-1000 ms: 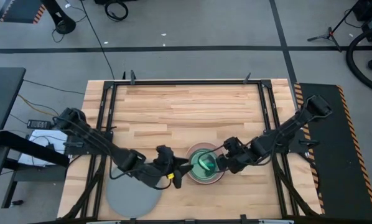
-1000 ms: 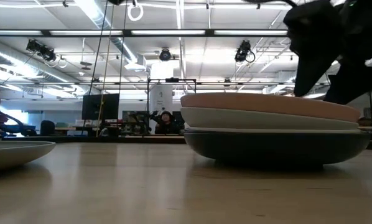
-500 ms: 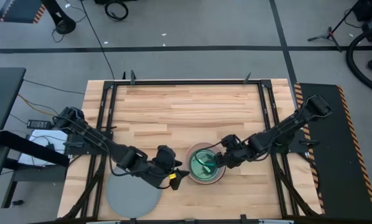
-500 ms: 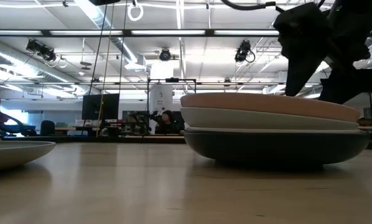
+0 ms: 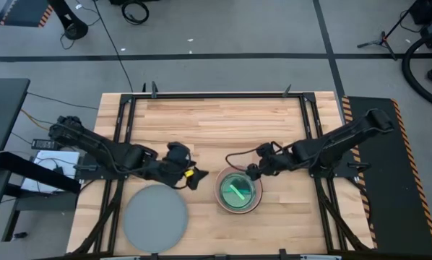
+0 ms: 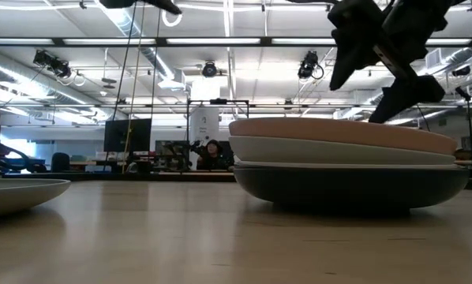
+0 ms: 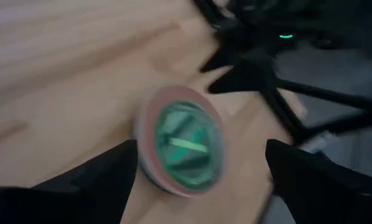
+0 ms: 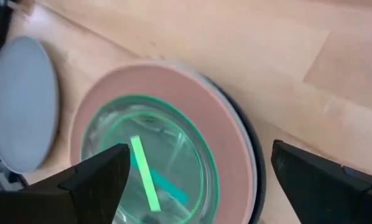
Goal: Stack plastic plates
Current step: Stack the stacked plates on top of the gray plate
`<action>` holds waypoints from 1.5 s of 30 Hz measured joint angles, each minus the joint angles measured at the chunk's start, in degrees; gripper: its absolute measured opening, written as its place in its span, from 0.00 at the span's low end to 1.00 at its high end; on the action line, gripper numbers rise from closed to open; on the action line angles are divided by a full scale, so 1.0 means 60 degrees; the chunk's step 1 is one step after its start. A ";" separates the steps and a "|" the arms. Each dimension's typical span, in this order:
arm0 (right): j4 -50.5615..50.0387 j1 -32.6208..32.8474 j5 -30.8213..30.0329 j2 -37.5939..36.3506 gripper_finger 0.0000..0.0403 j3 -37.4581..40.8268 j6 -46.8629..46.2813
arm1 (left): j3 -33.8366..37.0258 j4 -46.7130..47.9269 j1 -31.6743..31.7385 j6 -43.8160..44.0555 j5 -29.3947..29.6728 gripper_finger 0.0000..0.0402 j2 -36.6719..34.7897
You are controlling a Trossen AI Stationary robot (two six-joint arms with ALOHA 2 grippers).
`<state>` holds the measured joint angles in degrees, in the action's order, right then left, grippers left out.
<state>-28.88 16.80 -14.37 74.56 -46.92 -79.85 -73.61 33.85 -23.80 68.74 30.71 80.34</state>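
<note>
1. I am a two-armed robot at a wooden surface [image 5: 223, 123], seen from straight above; my arms reach in from the frame's left and right edges.
2. A stack of plates [image 5: 238, 191] sits in the lower middle of the overhead frame. Its top layer looks green [image 8: 150, 168] and shiny, with a bright lime streak across it, ringed by a salmon pink plate [image 8: 226, 134].
3. From surface height, the stack shows on the right of the frame: the salmon pink plate [image 6: 342, 132] on top, a pale plate [image 6: 342, 151] beneath it, and a dark one [image 6: 350, 185] at the bottom.
4. A large grey plate [image 5: 155, 222] lies by itself at the lower left of the overhead frame, well apart from the stack. Its rim also shows at the far left of the surface-level frame [image 6: 19, 193].
5. My left end effector [image 5: 193, 177] is left of the stack, just above the grey plate in the frame. Its fingers [image 7: 93, 180] stand wide apart and hold nothing.
6. My right end effector [image 5: 250, 173] hangs at the stack's upper right edge in the overhead frame. Its fingers [image 8: 96, 174] are spread wide and empty.
</note>
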 joint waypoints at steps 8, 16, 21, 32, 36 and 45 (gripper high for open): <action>0.0124 -0.0572 0.0174 -0.0192 0.97 0.0000 0.0774 | 0.0020 0.0147 0.0263 0.0593 0.1219 0.89 0.0568; -0.0412 -0.0903 0.0608 -0.0354 0.97 0.0000 0.1909 | 0.0019 0.0043 0.0632 0.1001 0.0682 0.89 0.0451; -0.0484 -0.0906 0.0670 -0.0677 0.96 0.0000 0.2174 | 0.0011 0.0160 0.0790 0.1018 0.0491 0.89 0.0340; -0.1057 0.1451 -0.0716 -0.1172 0.94 0.0000 0.0615 | 0.0011 0.1491 -0.0149 0.3252 0.0762 0.89 0.0306; -0.0941 0.2344 -0.1458 -0.1133 0.94 0.0000 -0.0479 | 0.0011 0.1278 -0.0516 0.3607 0.1258 0.89 0.0306; -0.0787 0.3097 -0.1879 -0.0731 0.94 0.0000 -0.1282 | 0.0011 0.1646 -0.0712 0.4774 0.1715 0.89 0.0844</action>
<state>-33.60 35.39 -25.65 70.17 -46.92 -87.54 -73.54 43.72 -28.08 97.38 41.00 85.40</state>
